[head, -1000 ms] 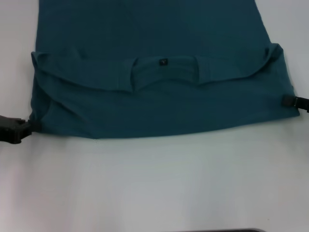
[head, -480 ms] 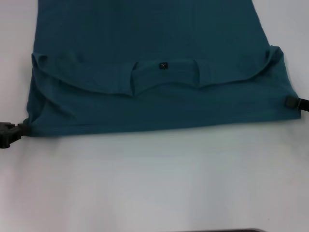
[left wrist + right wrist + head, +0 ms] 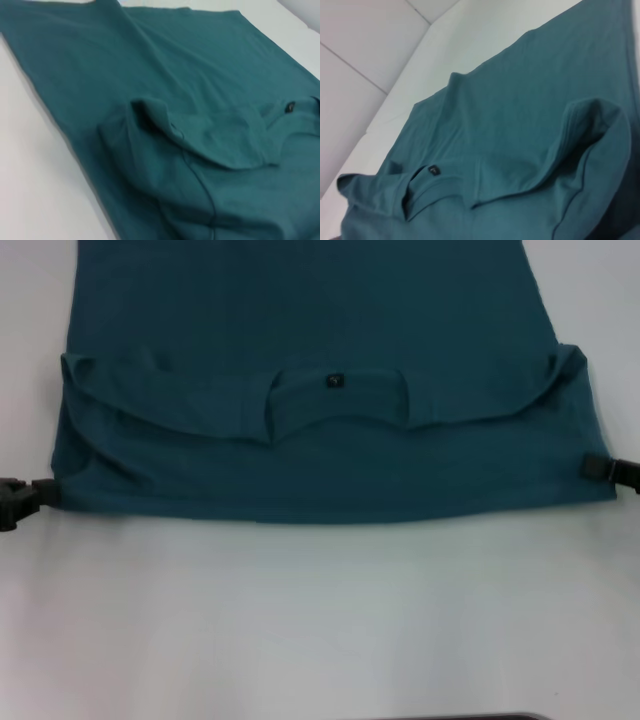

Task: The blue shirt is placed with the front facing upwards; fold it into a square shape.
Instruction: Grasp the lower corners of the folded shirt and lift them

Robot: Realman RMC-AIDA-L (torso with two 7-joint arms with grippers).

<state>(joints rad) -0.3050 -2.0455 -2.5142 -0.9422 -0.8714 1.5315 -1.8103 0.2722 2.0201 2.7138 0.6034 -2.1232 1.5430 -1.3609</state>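
Blue shirt [image 3: 320,360] folded over, left tool [image 3: 40,490] – right tool [image 3: 595,467] gripping its corners

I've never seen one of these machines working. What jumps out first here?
A big dark teal-blue cotton shirt covers the far half of the white table, its collar end folded over, with a small black neck label in the middle. Black grippers sit at each near corner: the left gripper and the right gripper.
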